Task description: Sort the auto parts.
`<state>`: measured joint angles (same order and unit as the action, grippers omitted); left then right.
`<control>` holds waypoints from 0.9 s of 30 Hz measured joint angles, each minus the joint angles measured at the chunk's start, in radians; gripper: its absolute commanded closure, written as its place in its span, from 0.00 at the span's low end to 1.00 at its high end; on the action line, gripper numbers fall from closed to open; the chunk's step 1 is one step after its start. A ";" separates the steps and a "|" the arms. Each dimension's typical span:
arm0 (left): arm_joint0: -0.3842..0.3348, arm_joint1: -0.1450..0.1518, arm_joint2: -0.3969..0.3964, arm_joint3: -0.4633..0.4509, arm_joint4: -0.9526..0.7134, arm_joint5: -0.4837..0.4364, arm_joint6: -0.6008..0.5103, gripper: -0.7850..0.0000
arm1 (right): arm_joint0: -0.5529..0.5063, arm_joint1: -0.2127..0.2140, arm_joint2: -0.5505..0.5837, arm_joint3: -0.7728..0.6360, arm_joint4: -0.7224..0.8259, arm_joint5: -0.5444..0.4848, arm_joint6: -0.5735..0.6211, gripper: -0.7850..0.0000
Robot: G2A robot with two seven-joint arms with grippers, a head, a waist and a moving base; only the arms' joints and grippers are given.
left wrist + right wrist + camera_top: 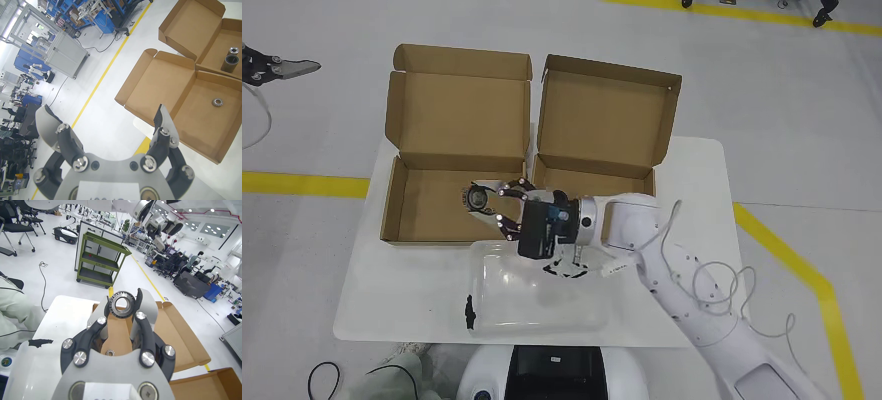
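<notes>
The right arm (692, 290) is white, smooth and round, like fat tubes joined together. A thin white cable (678, 210) loops along its side. Near the wrist sits a black box (540, 232) with a small blue patch. The right gripper (122, 303) has a grey metal plate (105, 374) with shiny round screws (79, 357), bent black links (143, 328) and two white fingers (149, 304) with black bumpy pads (139, 298). A white label (107, 389) sits at the plate's edge. The left gripper (103, 117) is built the same way: a grey plate, silver screws, black links, white fingers, black ridged pads and a white label.
</notes>
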<state>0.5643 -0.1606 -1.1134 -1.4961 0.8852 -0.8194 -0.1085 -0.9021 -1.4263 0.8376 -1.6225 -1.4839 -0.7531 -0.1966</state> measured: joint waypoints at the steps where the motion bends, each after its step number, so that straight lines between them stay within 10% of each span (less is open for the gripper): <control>1: 0.000 0.000 0.000 0.000 0.000 0.000 0.000 0.00 | 0.012 -0.002 -0.002 0.004 0.004 0.004 -0.004 1.00; 27: 0.000 0.000 0.000 0.000 0.000 0.000 0.000 0.00 | 0.096 -0.010 0.025 -0.005 -0.010 0.013 -0.153 1.00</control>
<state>0.5643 -0.1606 -1.1134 -1.4961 0.8852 -0.8194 -0.1085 -0.8061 -1.4359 0.8624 -1.6274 -1.4941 -0.7401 -0.3492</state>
